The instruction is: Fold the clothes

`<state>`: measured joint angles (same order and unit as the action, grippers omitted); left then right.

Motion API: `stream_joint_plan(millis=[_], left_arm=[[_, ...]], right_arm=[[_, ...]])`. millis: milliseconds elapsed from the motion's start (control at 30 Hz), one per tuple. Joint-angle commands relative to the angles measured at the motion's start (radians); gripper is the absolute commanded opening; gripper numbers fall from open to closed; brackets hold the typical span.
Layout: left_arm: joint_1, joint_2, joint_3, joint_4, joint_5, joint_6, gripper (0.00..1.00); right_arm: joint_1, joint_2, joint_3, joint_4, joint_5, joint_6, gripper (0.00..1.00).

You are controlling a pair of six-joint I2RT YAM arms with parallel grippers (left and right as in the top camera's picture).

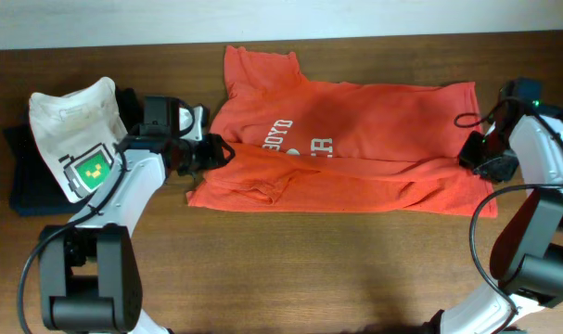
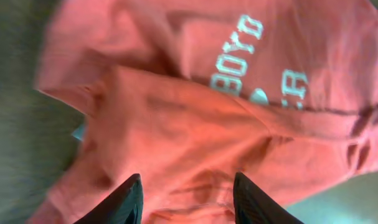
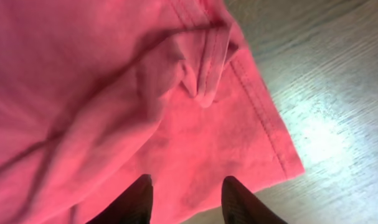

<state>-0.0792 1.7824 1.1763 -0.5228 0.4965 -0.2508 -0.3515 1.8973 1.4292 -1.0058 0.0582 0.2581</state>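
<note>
The left hand [image 2: 187, 177] and right hand [image 3: 187, 179] hover released over the partly folded red-orange T-shirt [image 1: 355, 139] (white lettering showing)

Soft matt red-orange cloth T-shirt [image 1: 355, 139] with stitched hems; table [image 1: 290, 269] smooth, faintly glossy wood grain.

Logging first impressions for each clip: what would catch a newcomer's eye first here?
The red-orange T-shirt dominates the middle of the table, its near edge folded over up to the white lettering. The left gripper and right gripper, both open, sit at its two ends. Far left, a white T-shirt with a green graphic lies on a dark garment.
</note>
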Motion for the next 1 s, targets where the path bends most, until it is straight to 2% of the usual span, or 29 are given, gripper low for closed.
stream_joint_plan(millis=[0, 133, 233, 300, 467, 667, 967], left_arm=[[-0.071, 0.009, 0.022, -0.066, -0.004, 0.113, 0.46], [-0.176, 0.027, 0.021, -0.115, -0.156, 0.153, 0.47], [-0.273, 0.060, 0.021, -0.107, -0.245, 0.161, 0.53], [-0.312, 0.077, 0.021, -0.103, -0.301, 0.163, 0.56], [-0.366, 0.130, 0.021, -0.087, -0.411, 0.162, 0.57], [-0.326, 0.138, 0.021, -0.084, -0.416, 0.157, 0.57], [-0.319, 0.138, 0.021, -0.084, -0.415, 0.137, 0.57]], right_arm=[[0.003, 0.008, -0.099, 0.047, 0.010, 0.001, 0.36], [0.003, 0.008, -0.196, 0.122, 0.010, 0.001, 0.33], [0.003, 0.008, -0.218, 0.135, 0.009, 0.001, 0.33], [0.003, 0.008, -0.218, 0.134, 0.009, 0.001, 0.33], [0.003, 0.007, -0.217, 0.129, 0.009, 0.001, 0.33], [-0.026, 0.005, -0.122, 0.156, 0.009, 0.004, 0.32], [-0.029, 0.008, -0.122, 0.285, 0.009, 0.003, 0.31]])
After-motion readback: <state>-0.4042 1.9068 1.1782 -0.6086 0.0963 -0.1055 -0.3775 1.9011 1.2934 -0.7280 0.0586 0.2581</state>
